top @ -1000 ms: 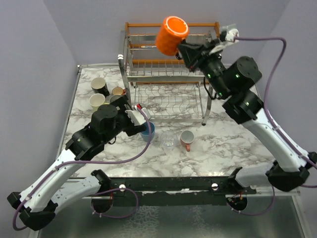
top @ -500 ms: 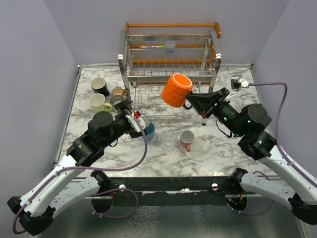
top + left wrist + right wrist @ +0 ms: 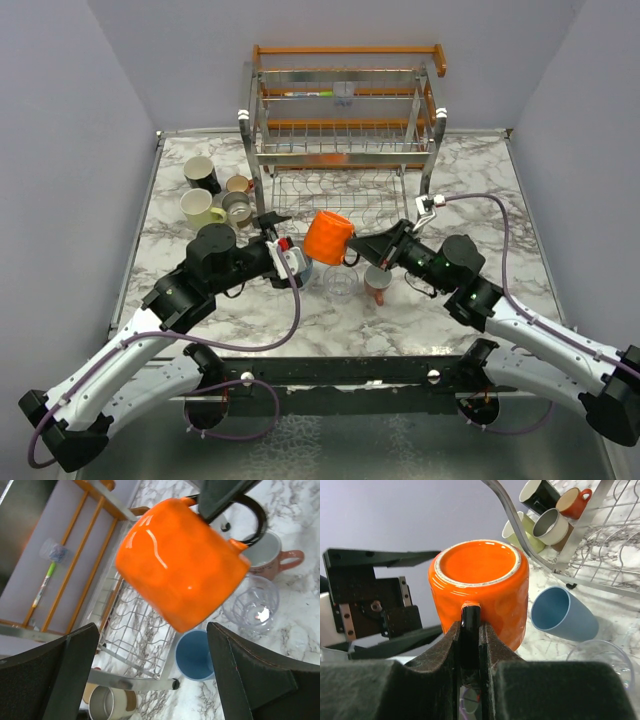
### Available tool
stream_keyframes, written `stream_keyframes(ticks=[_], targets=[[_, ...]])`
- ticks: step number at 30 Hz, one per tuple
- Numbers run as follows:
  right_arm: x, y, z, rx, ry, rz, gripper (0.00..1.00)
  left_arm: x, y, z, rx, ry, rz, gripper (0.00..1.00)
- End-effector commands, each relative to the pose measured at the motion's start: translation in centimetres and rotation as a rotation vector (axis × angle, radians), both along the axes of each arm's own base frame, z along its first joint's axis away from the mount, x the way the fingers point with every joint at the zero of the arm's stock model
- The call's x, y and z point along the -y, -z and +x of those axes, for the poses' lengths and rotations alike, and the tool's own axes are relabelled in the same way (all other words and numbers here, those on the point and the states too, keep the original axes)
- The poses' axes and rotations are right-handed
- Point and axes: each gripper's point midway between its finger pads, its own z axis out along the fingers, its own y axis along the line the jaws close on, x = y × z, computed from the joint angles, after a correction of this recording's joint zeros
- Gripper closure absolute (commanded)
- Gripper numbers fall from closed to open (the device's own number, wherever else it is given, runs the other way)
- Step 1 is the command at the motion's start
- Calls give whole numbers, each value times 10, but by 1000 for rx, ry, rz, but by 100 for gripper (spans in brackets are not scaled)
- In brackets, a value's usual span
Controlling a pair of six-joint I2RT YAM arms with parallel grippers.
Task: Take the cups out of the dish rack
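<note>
My right gripper (image 3: pixel 362 247) (image 3: pixel 470 630) is shut on the black handle of the bright orange mug (image 3: pixel 328 238) (image 3: pixel 180 570) (image 3: pixel 480 590), which hangs tilted well above the table in front of the dish rack (image 3: pixel 340 130) (image 3: pixel 130 625). My left gripper (image 3: pixel 284 252) (image 3: pixel 150 640) stands open just left of the mug, facing it, with nothing between its fingers. Under the mug a light blue cup (image 3: pixel 300 268) (image 3: pixel 195 655) (image 3: pixel 565 615), a clear glass (image 3: pixel 340 282) (image 3: pixel 252 605) and a pink mug (image 3: pixel 377 281) (image 3: pixel 270 557) stand on the marble. No cup shows on the rack's tiers.
Left of the rack stand a black cup (image 3: pixel 200 172) (image 3: pixel 540 495), a pale yellow mug (image 3: pixel 198 207) (image 3: pixel 520 532), a tan cup (image 3: pixel 237 205) (image 3: pixel 552 527) and a small orange-red cup (image 3: pixel 238 184) (image 3: pixel 572 502). A green pen (image 3: pixel 305 94) lies on the rack's upper tier.
My right arm has brought the orange mug down from above the rack's top to well above the table in front of the rack, close to my left gripper. The left arm has barely shifted.
</note>
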Motion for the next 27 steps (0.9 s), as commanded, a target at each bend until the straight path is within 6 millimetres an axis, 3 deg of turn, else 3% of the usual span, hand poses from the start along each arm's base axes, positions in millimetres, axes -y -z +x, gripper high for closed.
stream_keyframes(ticks=[1,5,14,22,27], targets=[[1,-63,-9,68,-42,305,99,10,28,-24,-36,161,81,9],[-3,-52,-8,11,-60,358,99,8,38,-19,-13,150,106,9],[-12,-35,-15,-62,-128,413,99,10,21,2,53,61,33,15],[-13,-27,-29,-95,-184,472,99,19,11,6,57,60,-39,40],[-26,-27,-40,-117,-258,510,99,28,6,5,40,81,-108,47]])
